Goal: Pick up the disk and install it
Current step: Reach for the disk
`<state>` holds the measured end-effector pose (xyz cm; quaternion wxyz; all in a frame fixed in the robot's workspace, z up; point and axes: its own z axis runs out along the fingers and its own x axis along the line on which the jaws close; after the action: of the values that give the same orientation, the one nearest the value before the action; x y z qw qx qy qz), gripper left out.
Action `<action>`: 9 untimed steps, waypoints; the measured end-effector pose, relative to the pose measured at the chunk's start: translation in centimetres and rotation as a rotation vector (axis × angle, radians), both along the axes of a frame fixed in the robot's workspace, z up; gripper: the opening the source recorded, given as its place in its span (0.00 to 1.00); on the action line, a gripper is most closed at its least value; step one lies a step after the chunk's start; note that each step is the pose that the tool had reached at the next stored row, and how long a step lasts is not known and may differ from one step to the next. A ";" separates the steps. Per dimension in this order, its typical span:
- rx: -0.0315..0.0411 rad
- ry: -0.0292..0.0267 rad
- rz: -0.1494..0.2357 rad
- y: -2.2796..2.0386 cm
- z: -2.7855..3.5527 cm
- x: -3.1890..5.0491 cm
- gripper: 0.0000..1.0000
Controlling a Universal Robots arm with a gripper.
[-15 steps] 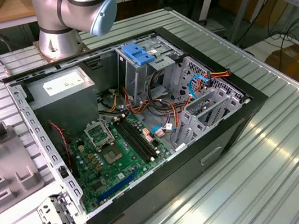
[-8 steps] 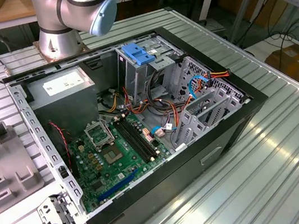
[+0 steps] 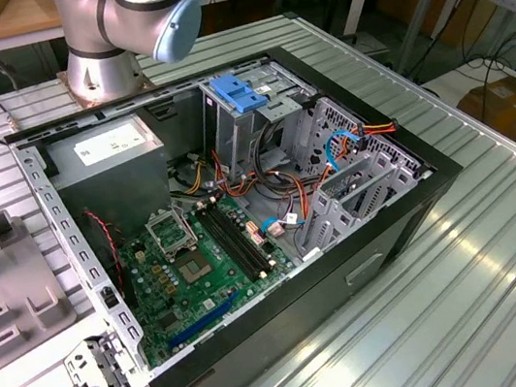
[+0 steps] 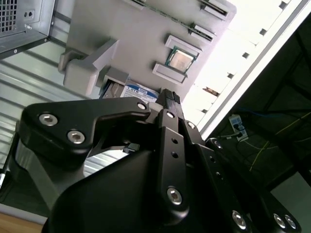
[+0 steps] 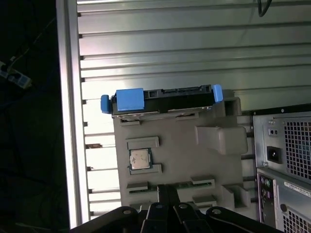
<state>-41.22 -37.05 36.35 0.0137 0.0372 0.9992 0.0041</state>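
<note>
One disk (image 5: 170,99), one grey holder (image 5: 180,160)

Disk (image 5: 163,99) rails smooth plastic — table (image 5: 194,48) ribbed metal.

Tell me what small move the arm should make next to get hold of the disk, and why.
Probably open the fingers while easing the gripper toward the disk. The disk stands on edge at the far end of the grey holder, beside the computer case, untouched. The gripper is apart from it with its jaws together, so it likely could not straddle the disk yet.
</note>
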 end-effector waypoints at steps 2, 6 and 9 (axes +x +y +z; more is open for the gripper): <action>-0.0145 0.0001 0.001 0.16 0.00 0.04 0.11; -0.0205 -0.0001 0.003 0.58 0.00 0.28 0.11; -0.0206 -0.0001 0.003 0.70 -0.01 0.34 0.11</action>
<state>-40.88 -36.36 36.34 0.0141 0.0356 0.9992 -0.0062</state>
